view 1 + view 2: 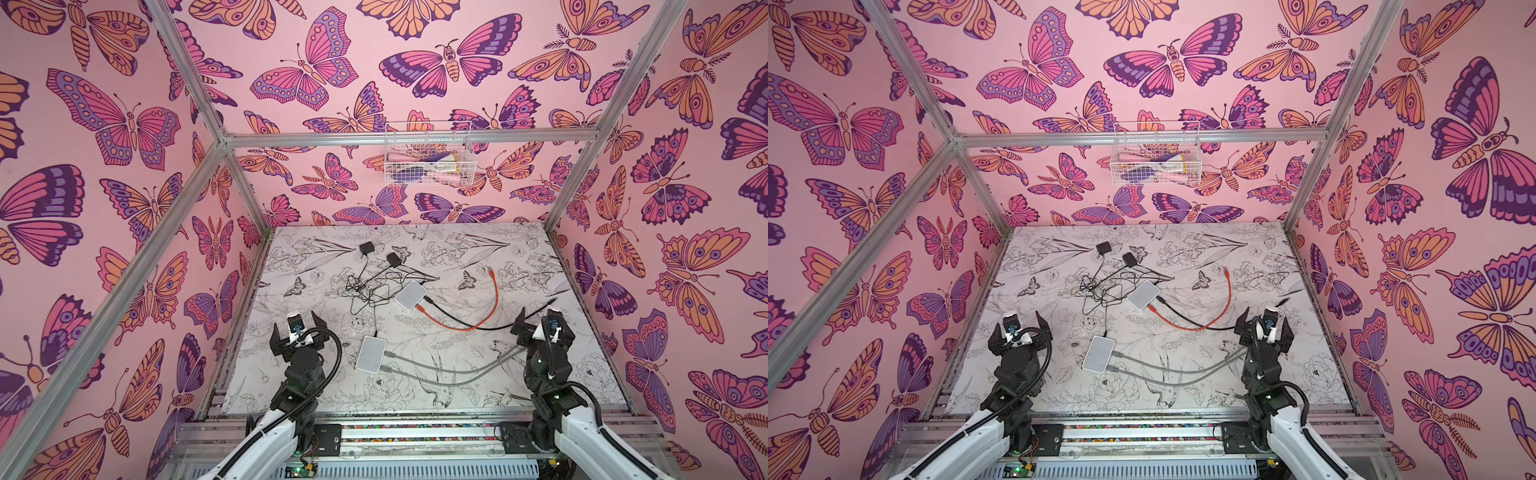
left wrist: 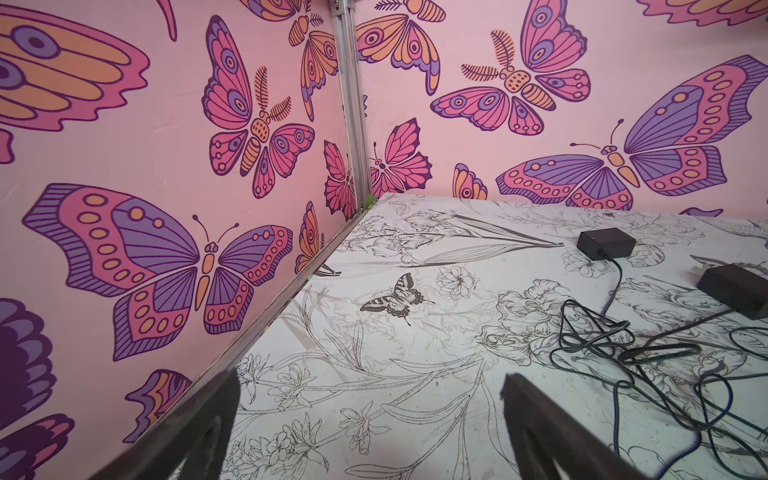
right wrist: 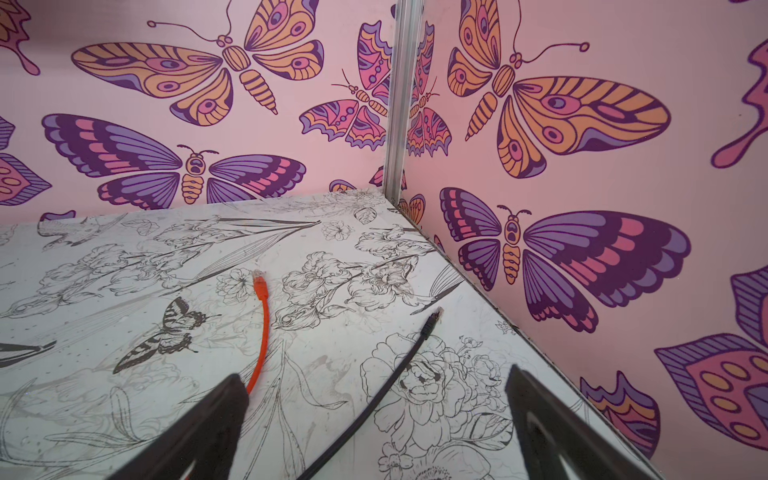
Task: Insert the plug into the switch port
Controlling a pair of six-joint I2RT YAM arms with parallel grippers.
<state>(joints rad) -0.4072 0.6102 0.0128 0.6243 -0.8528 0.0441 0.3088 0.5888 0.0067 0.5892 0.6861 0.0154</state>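
Two white switches lie on the floral table in both top views: a far switch (image 1: pixel 410 294) (image 1: pixel 1143 295) and a near switch (image 1: pixel 371 354) (image 1: pixel 1098 354). An orange cable (image 1: pixel 494 299) and a black cable (image 1: pixel 457 320) run out of the far switch. The orange cable's free plug (image 3: pixel 258 276) (image 1: pixel 491 273) and the black cable's free plug (image 3: pixel 432 318) (image 1: pixel 552 300) lie loose on the table. My right gripper (image 3: pixel 374 374) (image 1: pixel 545 320) is open above the black cable, holding nothing. My left gripper (image 2: pixel 370 378) (image 1: pixel 297 326) is open and empty, left of the near switch.
Two grey cables (image 1: pixel 449 365) lead from the near switch toward the right arm. Two black adapters (image 2: pixel 606 243) (image 2: pixel 735 291) and their tangled cords (image 2: pixel 623 349) lie behind the far switch. A wire basket (image 1: pixel 428 153) hangs on the back wall. Pink walls close in three sides.
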